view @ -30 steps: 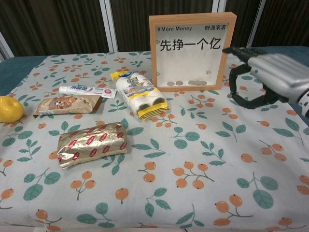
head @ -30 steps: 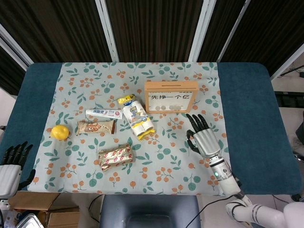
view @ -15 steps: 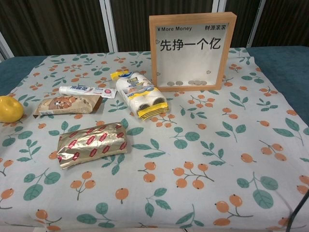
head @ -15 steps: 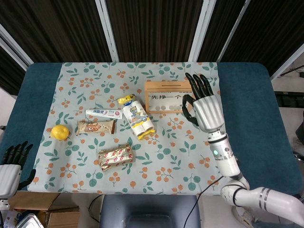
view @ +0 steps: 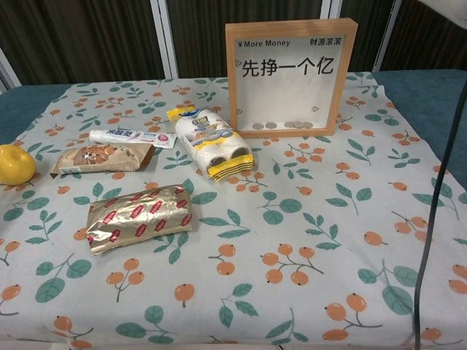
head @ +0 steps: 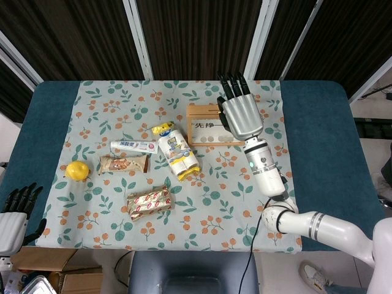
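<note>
One wooden frame (head: 211,124), one lemon (head: 77,170), one toothpaste tube (head: 134,146), one white-yellow pack of rolls, two snack packs: brown (head: 123,164), gold (head: 149,202).

Bright even overhead light, soft faint shadows, both views sharp, dark background behind table, slight wide-angle bend at edges

From my seat I'm looking at a dark blue table (head: 318,159) with a floral cloth (head: 110,226) spread over its middle, leaving blue strips bare at the left and right edges. Behind the far edge there's a wall of dark slatted panels (head: 196,37) split by white posts (head: 138,37). Light's even and soft. Cardboard boxes (head: 61,269) sit on the floor by the near left corner.
</note>
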You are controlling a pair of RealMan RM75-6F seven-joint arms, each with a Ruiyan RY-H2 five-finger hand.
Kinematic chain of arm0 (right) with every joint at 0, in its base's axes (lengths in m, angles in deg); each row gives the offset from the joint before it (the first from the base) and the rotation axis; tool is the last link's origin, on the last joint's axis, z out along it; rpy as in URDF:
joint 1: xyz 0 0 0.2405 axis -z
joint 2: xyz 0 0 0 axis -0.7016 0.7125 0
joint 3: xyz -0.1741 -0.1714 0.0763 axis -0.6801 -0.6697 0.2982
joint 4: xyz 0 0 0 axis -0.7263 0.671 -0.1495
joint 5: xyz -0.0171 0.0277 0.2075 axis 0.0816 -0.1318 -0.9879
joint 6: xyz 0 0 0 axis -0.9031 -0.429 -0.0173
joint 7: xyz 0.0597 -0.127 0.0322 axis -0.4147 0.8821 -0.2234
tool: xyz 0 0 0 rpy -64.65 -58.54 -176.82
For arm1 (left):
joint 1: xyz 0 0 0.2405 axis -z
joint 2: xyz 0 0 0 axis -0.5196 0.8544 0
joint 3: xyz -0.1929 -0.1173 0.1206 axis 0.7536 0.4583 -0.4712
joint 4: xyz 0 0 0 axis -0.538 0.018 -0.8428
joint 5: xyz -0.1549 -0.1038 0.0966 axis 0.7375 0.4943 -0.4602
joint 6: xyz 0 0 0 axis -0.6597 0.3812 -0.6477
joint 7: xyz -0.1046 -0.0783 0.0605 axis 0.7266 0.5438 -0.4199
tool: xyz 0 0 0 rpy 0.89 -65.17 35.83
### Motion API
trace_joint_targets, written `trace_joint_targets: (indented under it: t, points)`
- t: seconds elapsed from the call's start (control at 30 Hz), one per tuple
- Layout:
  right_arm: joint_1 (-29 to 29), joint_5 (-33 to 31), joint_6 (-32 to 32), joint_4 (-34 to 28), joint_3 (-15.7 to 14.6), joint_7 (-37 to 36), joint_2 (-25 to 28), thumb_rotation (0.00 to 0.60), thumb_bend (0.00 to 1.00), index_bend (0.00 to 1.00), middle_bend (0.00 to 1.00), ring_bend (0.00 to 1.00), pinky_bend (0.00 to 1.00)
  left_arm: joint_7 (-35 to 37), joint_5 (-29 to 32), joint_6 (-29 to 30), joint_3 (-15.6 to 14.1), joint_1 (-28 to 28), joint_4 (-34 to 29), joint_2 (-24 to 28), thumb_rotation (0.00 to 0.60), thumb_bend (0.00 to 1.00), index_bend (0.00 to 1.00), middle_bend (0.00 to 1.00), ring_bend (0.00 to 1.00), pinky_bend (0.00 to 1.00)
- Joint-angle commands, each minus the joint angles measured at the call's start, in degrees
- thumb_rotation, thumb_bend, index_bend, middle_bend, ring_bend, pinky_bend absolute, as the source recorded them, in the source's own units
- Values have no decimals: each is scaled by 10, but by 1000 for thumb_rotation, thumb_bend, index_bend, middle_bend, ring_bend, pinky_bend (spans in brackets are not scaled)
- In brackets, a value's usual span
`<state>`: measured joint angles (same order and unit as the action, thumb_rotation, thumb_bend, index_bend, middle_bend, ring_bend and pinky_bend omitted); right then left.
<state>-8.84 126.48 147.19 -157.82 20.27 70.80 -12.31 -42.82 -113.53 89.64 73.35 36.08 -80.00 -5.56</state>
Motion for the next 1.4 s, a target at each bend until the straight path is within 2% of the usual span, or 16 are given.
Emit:
trace_joint_targets:
  t: [0.03, 0.23, 0.6, 0.97, 1.4]
  points:
    - [-22, -47, -8, 19, -5, 33, -12, 600, 574, 726, 132, 0, 0, 4, 1, 0, 0, -1, 3, 1, 600, 399, 0, 0, 0, 0]
    - [-39, -100, -8, 36, -8, 43, -17, 600, 576, 722, 132, 0, 0, 7, 0, 2, -1, -2, 6, 2, 600, 398, 0, 0, 0, 0]
    - [-70, -160, -22, 82, -12, 38, -26, 600, 577, 722, 132, 0, 0, 4, 2, 2, 1, -1, 2, 4, 600, 399, 0, 0, 0, 0]
    - [-93, -188, -38, 121, -27, 26, -37, 600, 577, 719, 132, 0, 0, 8, 8, 0, 3, -2, 5, 7, 600, 399, 0, 0, 0, 0]
    - [-108, -223, -46, 131, -39, 21, -38, 600, 577, 712, 132, 0, 0, 15, 12, -4, 4, -2, 12, 5, 600, 400, 0, 0, 0, 0]
